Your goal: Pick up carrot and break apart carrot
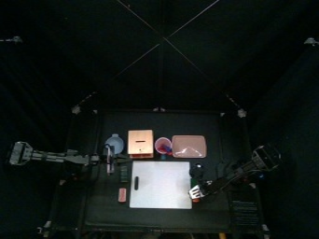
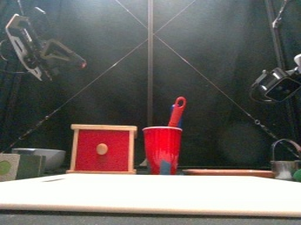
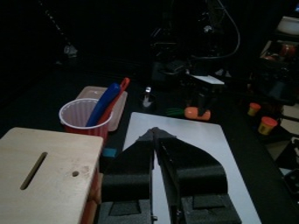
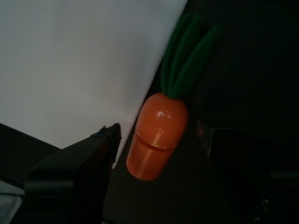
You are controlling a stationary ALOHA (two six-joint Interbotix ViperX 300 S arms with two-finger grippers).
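Note:
The carrot is a stubby bright-orange toy with green leaves. It lies in one piece on the black table, right against the edge of the white board. My right gripper is open wide, one jaw on each side of the carrot and neither touching it. In the left wrist view the carrot shows as an orange spot at the board's far edge, under the right arm. My left gripper is above the table just left of the board, open by a narrow gap and holding nothing.
Behind the board stand a wooden-topped red box, a red cup holding a red and blue utensil, and a pink tray. A small reddish-orange block lies left of the board, a metal cup to its right.

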